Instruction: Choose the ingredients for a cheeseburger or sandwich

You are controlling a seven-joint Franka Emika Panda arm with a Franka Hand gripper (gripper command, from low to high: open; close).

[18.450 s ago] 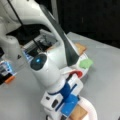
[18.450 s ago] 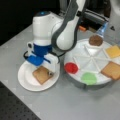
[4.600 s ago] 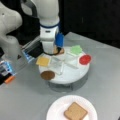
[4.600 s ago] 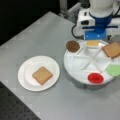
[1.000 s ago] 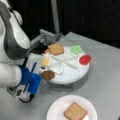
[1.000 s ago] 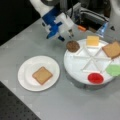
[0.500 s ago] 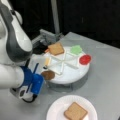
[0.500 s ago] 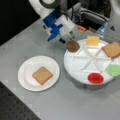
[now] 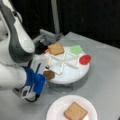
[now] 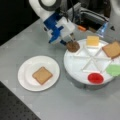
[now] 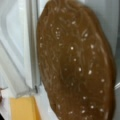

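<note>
One patty point(image 10: 73, 46), dark brown and round, sits at the rim of the tray point(image 10: 77, 67), on the side nearest the plate point(image 10: 25, 67). In a front view the patty point(image 9: 49, 74) shows at the tray point(image 9: 67, 75) edge, just beside the blue parts of the arm. In the wrist view the patty point(image 11: 75, 60) fills most of the frame, w/ white tray ribs at left and a yellow patch at bottom left.

The hand point(image 10: 71, 40) is at the patty from a front view's top-left; a thin dark finger meets the patty's top edge. The hand is spread, not pinching the patty. In a front view the hand point(image 9: 46, 71) is mostly hidden behind the arm.

Tray: white, round, split into wedge compartments by ribs. Contents, each in a separate compartment:
- cheese point(image 10: 92, 40), yellow square, next to the patty.
- toast point(image 10: 111, 49), tan square; also toast point(image 9: 56, 48).
- lettuce point(image 10: 113, 70), green; also lettuce point(image 9: 76, 49).
- tomato point(image 10: 95, 78), red disc; also tomato point(image 9: 85, 59).

Plate: white, round, on the desk point(image 10: 62, 105) beside the tray and apart from it. It holds one second toast point(image 10: 42, 75) flat near centre; also second toast point(image 9: 75, 111) on the plate point(image 9: 56, 111). No other piece lies on it.
</note>
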